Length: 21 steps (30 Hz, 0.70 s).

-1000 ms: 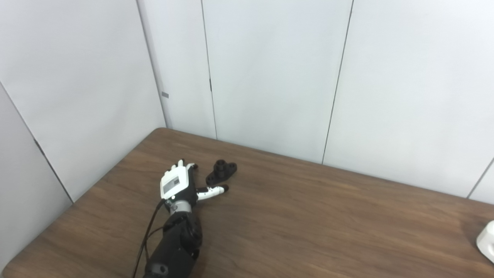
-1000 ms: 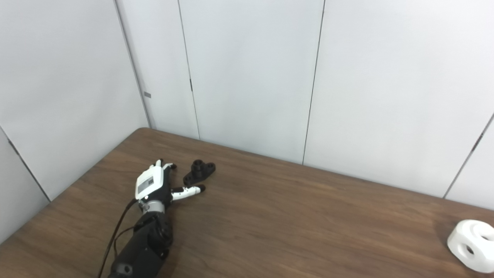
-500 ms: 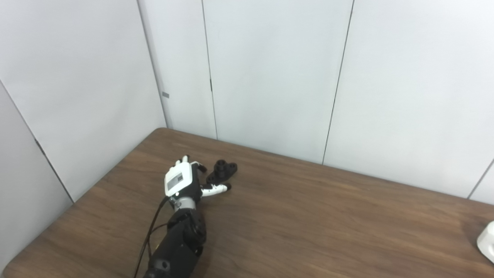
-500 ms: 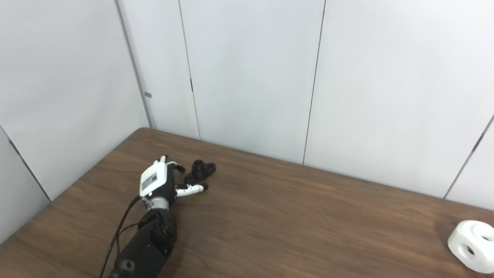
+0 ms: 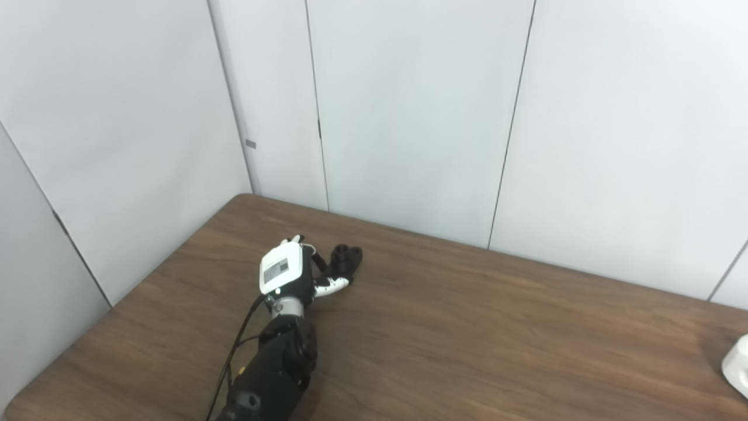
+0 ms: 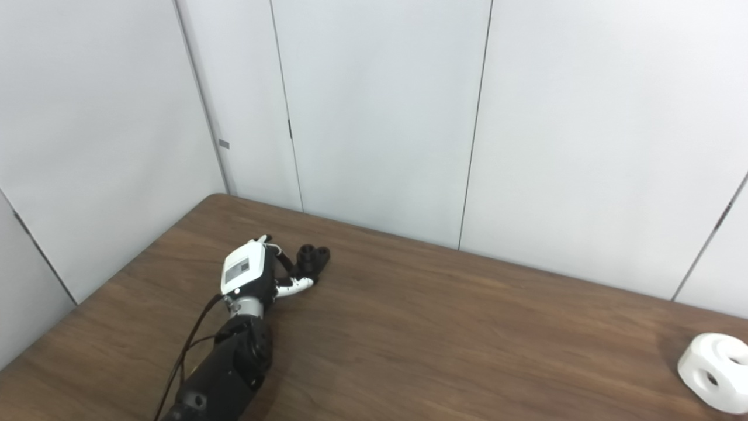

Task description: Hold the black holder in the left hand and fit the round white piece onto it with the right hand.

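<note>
White wall panels [image 5: 409, 117] with thin dark seams fill the far half of the scene and meet in a corner at far left; a small grey tag sits on one seam there. Below them the brown wood-grain surface [image 6: 444, 345] runs from that corner toward the near edge, smooth and matte, with faint streaks along its length.

The left arm [image 5: 272, 368], black and jointed with a thin cable looped beside it, comes in from the near left and is cut off at the bottom edge. Its left hand [image 5: 285, 273] shows mostly the white back plate with a grey label; the fingers curl away behind it and are largely hidden. The hand is against the black holder [image 5: 345, 260], with the white thumb reaching under the holder's near side and dark fingers over its left end. Whether the fingers have actually clamped the holder I cannot tell. Only the holder's right part shows: a dark, knobby shape with two rounded bosses, at the far left of the surface.

The round white piece [image 6: 716, 371] lies well apart at the near right, a chunky glossy ring-like block with a hole through its face; the left eye view cuts it down to a sliver. The right hand is out of sight.
</note>
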Each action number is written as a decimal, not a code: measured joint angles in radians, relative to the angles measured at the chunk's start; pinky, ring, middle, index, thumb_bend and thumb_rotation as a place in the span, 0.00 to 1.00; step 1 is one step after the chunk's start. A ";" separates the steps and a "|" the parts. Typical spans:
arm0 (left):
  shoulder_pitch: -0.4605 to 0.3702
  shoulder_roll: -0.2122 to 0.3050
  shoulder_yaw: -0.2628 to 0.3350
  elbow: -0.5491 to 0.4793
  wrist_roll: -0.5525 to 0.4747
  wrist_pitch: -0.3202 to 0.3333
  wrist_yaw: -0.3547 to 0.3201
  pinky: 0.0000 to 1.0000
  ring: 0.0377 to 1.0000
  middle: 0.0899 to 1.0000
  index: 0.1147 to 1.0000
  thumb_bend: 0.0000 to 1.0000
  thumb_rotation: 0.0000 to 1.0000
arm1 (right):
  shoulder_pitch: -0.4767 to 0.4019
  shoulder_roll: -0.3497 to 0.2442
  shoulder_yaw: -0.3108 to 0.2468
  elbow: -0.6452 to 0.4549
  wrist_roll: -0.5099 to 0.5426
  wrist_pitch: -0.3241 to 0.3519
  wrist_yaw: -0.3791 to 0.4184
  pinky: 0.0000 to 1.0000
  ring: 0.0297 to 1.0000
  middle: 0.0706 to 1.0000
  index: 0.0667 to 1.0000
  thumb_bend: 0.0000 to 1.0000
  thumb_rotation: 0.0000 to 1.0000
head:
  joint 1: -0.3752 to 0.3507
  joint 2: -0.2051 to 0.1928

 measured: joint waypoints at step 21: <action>0.025 0.043 -0.138 -0.165 0.025 0.007 -0.147 1.00 0.99 0.94 0.41 0.52 0.05 | 0.002 0.019 0.005 -0.014 -0.020 0.009 -0.036 1.00 1.00 1.00 0.85 0.64 0.79 | -0.098 0.009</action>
